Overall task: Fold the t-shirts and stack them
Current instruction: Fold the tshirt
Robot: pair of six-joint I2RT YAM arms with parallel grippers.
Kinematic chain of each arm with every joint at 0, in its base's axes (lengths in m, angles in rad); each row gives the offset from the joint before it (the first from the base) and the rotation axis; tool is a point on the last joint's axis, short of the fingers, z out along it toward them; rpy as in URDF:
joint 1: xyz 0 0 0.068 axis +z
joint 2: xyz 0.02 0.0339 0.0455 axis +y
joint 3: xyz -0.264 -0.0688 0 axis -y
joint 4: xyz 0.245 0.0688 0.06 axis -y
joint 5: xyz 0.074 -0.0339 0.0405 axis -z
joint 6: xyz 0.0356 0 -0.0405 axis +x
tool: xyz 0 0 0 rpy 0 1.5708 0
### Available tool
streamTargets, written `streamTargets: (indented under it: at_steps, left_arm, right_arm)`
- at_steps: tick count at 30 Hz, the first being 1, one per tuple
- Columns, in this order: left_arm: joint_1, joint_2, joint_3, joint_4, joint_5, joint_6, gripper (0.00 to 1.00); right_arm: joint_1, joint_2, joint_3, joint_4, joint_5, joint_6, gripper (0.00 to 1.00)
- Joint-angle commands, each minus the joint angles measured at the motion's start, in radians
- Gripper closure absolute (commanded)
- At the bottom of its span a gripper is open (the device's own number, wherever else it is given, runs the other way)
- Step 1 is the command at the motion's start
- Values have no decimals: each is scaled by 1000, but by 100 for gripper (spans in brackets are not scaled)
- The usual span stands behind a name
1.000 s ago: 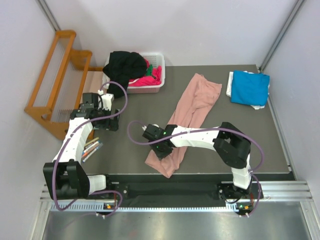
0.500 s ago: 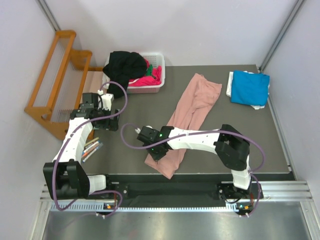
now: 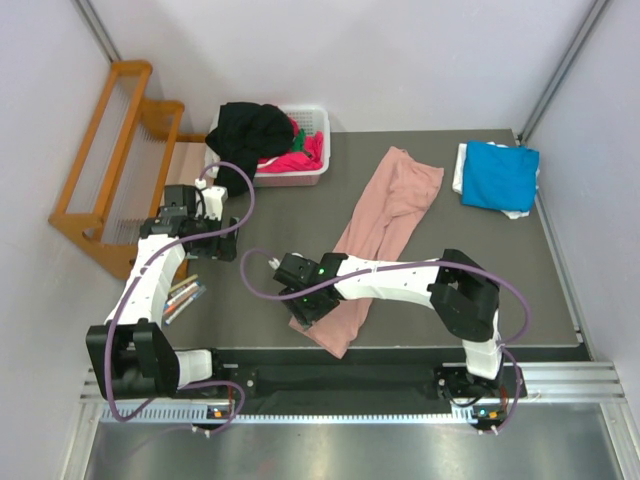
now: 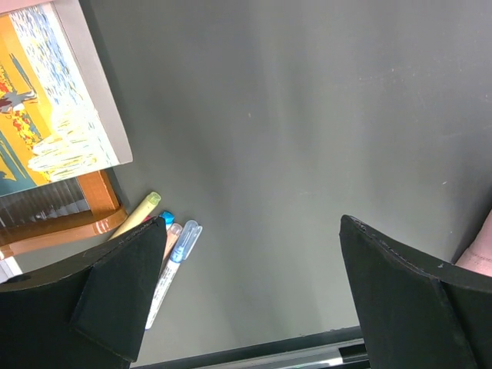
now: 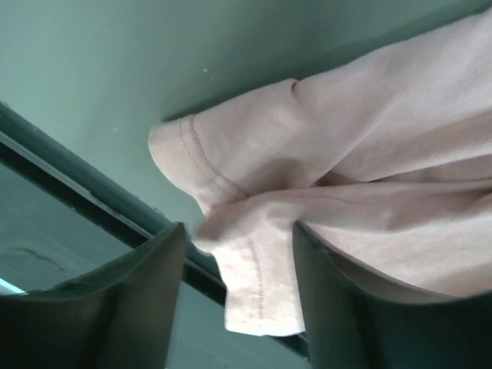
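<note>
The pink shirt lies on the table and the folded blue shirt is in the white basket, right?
The top view shows the blue shirt folded at the far right corner of the table, not in the white basket. The pink shirt does lie on the table.

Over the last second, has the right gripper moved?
Yes. The right gripper shifted left, away from the blue t-shirt, over the near end of the pink t-shirt.

No text, label, brand, number or sign can be read in any view.
</note>
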Motion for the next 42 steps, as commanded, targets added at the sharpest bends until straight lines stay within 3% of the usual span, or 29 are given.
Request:
streamTargets:
  at_steps: [1, 2, 3, 4, 10, 19, 28, 42]
  left_arm:
    - [5, -13, 33, -3, -9, 19, 1]
    - [5, -16, 33, -1, -7, 20, 1]
    - [7, -17, 31, -4, -9, 22, 1]
    - [5, -18, 31, -6, -7, 24, 1]
    - [5, -15, 36, -4, -6, 27, 1]
    - [5, -17, 22, -1, -7, 24, 2]
    - [7, -33, 13, -3, -15, 25, 2]
    - [7, -53, -10, 0, -41, 45, 1]
  right_arm:
    - [19, -31, 37, 16, 14, -16, 28]
    - [19, -35, 43, 9, 19, -17, 10]
    - [19, -49, 48, 3, 23, -22, 2]
    - [20, -57, 53, -10, 36, -25, 0]
    - [20, -120, 92, -76, 89, -57, 0]
    - [68, -153, -6, -102, 105, -103, 0]
    - [123, -65, -36, -94, 209, -169, 0]
    - [168, 103, 77, -74, 207, -187, 0]
